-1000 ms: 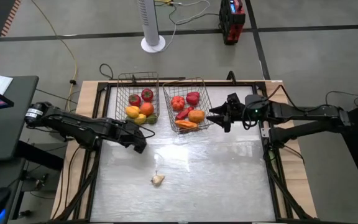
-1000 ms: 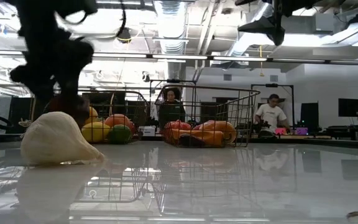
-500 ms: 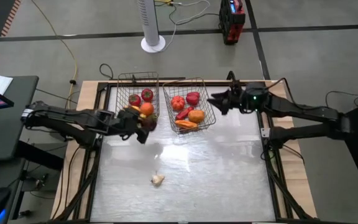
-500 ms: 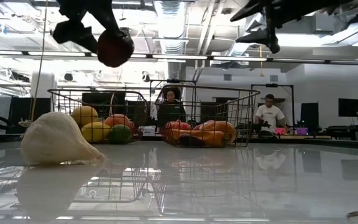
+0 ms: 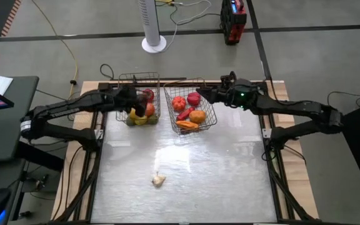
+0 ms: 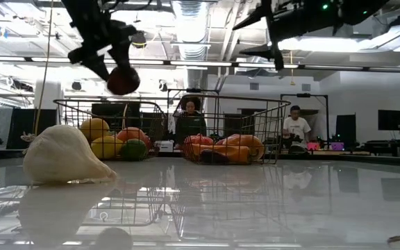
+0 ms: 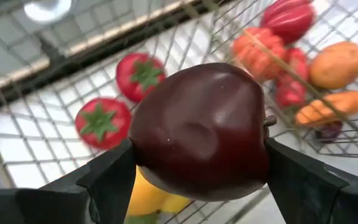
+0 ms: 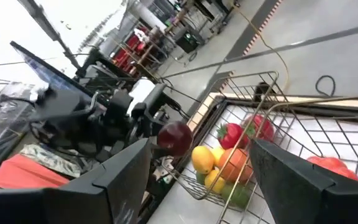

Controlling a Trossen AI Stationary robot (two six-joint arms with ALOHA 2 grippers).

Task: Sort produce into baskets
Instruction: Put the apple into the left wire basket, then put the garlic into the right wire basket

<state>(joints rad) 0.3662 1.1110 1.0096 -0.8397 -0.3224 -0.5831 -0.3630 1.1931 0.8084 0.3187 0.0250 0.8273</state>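
My left gripper (image 5: 139, 102) is shut on a dark red round fruit (image 7: 197, 130) above the left wire basket (image 5: 139, 75), which holds red, orange, yellow and green produce. The fruit also shows in the low view (image 6: 123, 80), higher than the basket's rim. My right gripper (image 5: 206, 95) is open and empty in the air over the far right part of the right basket (image 5: 210, 119), which holds red and orange produce and a carrot. A white garlic (image 5: 159, 180) lies on the table toward its near edge. My left gripper pinches the dark red fruit between its two fingers, one finger (image 7: 114, 174) on each of two opposite sides (image 7: 143, 146). The fingers come from the table's left, slanting down. The fruit is lifted clear, above the produce in the left basket.
The two baskets stand side by side at the table's far edge. The white tabletop (image 5: 217, 169) is open on the near side around the garlic. People sit in the room behind the table (image 6: 296, 128). A fan base (image 5: 154, 44) and cables lie on the floor beyond.
My left gripper has risen from the table near the left basket's near side and gone toward the far edge, carrying the dark red fruit over the left basket. My right gripper has gone toward the far edge and leftward, over the right basket's far right part.
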